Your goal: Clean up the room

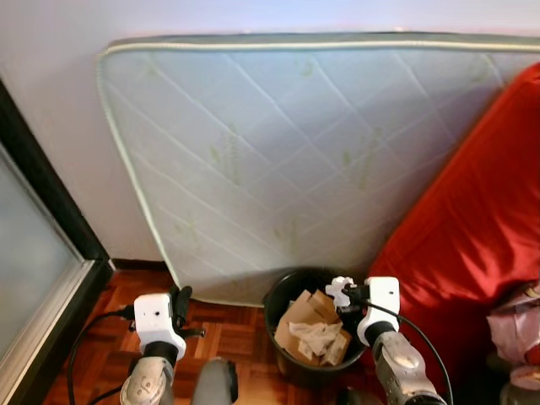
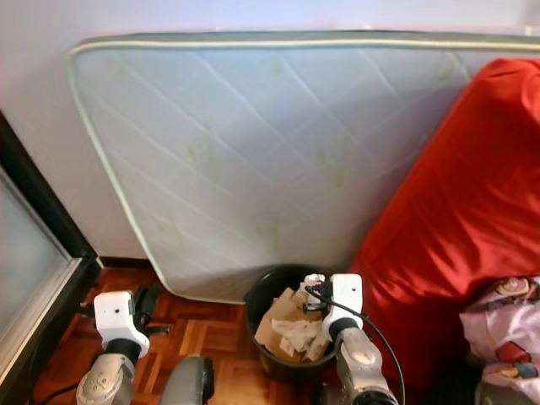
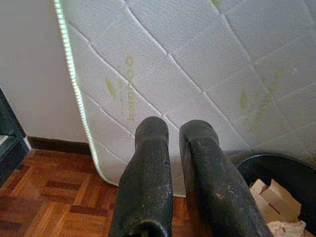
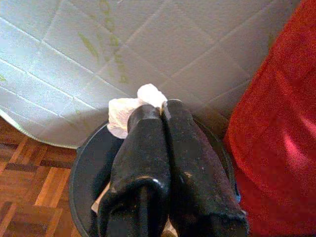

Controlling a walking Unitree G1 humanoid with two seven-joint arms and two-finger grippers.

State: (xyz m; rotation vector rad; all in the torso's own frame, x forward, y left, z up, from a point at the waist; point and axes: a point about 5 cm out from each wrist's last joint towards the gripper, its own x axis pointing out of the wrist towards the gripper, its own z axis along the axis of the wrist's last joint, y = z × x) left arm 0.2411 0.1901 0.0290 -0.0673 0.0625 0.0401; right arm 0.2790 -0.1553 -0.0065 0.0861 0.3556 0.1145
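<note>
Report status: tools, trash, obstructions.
Right tool shut on tissue, above bin. Left tool empty, slightly open, over floor. Bin holds cardboard, paper. Mattress close behind bin; path clear.

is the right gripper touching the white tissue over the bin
Touching. In the right wrist view the right gripper is shut on the crumpled white tissue, which sticks out past its tips, above the black bin.

left gripper (image 3: 174,136): raised forward, fingers slightly parted, holding nothing | right gripper (image 4: 160,111): raised forward, fingers pinched together
</note>
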